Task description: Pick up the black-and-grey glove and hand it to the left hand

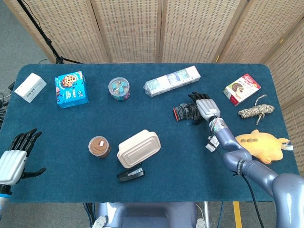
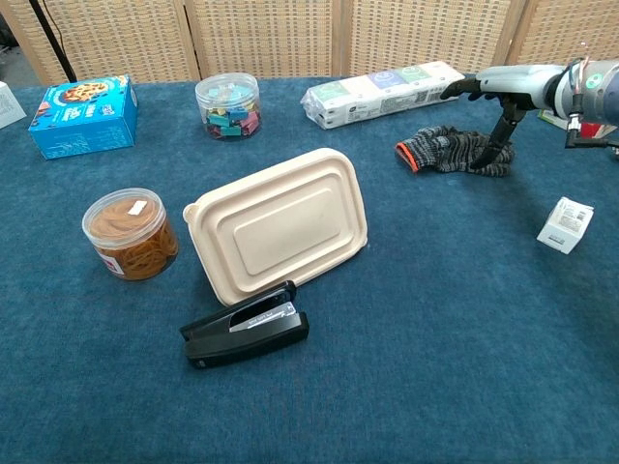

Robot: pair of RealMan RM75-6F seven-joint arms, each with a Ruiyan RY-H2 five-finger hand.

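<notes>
The black-and-grey glove (image 1: 183, 112) (image 2: 442, 150) lies flat on the blue table, right of centre, its red-edged cuff pointing left. My right hand (image 1: 205, 107) (image 2: 503, 89) hovers over the glove's finger end with fingers spread forward and the thumb pointing down; the thumb tip reaches the glove's right end, and nothing is gripped. My left hand (image 1: 13, 159) stays at the table's near left edge, fingers apart and empty, and shows only in the head view.
A beige lidded container (image 1: 138, 148), a black stapler (image 1: 131, 174) and a jar of rubber bands (image 1: 99, 146) sit near the centre. A small white box (image 2: 565, 224) lies beside my right forearm. A tissue pack (image 1: 172, 80) and a red box (image 1: 242, 89) stand behind the glove.
</notes>
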